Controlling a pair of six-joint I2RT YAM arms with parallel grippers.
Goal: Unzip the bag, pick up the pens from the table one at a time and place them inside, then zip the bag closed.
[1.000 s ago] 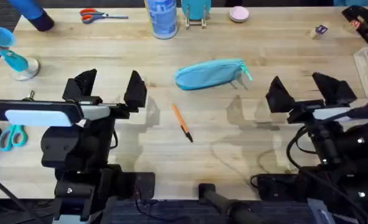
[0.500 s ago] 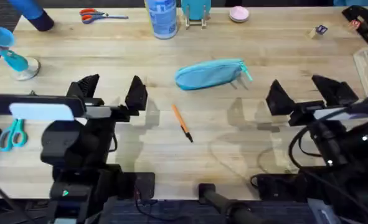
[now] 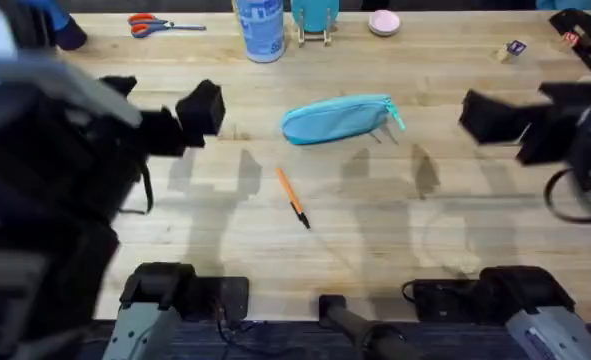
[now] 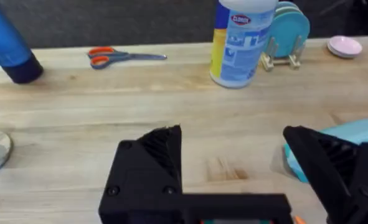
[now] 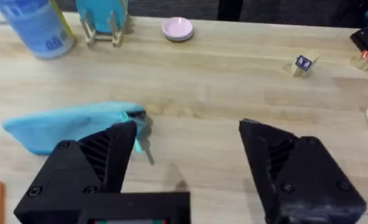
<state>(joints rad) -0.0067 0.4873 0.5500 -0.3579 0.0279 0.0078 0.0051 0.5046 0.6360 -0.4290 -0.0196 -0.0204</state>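
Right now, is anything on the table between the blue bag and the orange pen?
No. In the overhead view, just bare table separates the bag from the pen.

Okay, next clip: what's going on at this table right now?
Nothing is held yet. Both arms are raised over the table with open grippers: the left gripper and right gripper each hang above the wood, near the turquoise pencil pouch. The pouch lies untouched mid-table, and I can't tell if its zipper is open. One orange pen lies just in front of it, apart from it.
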